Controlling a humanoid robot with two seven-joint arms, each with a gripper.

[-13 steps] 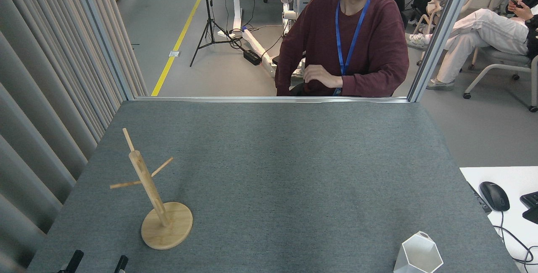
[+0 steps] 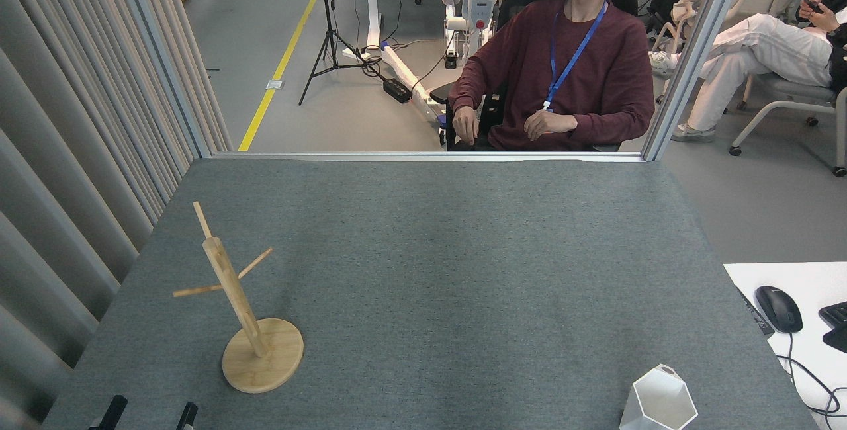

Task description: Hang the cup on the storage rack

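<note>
The white faceted cup (image 2: 659, 401) stands upright at the table's near right corner, mouth up, its small tab with a hole at the far rim. The light wooden storage rack (image 2: 231, 298) stands at the near left on its round base (image 2: 263, 365), with three thin pegs angled off the post and nothing hanging on them. Only the two dark fingertips of my left gripper (image 2: 151, 417) show at the bottom left edge, well apart and with nothing between them, just in front of the rack's base. My right gripper is out of view.
The grey felt table (image 2: 437, 264) ends at a metal rail at the back. A person in a maroon top (image 2: 562, 73) sits just beyond it. Grey curtains (image 2: 73, 152) line the left side. A white desk with a black mouse (image 2: 778, 308) adjoins the right edge.
The person behind the table has leaned back and to the right. My left fingertips have stayed in place at the bottom edge. Cup and rack have not moved.
</note>
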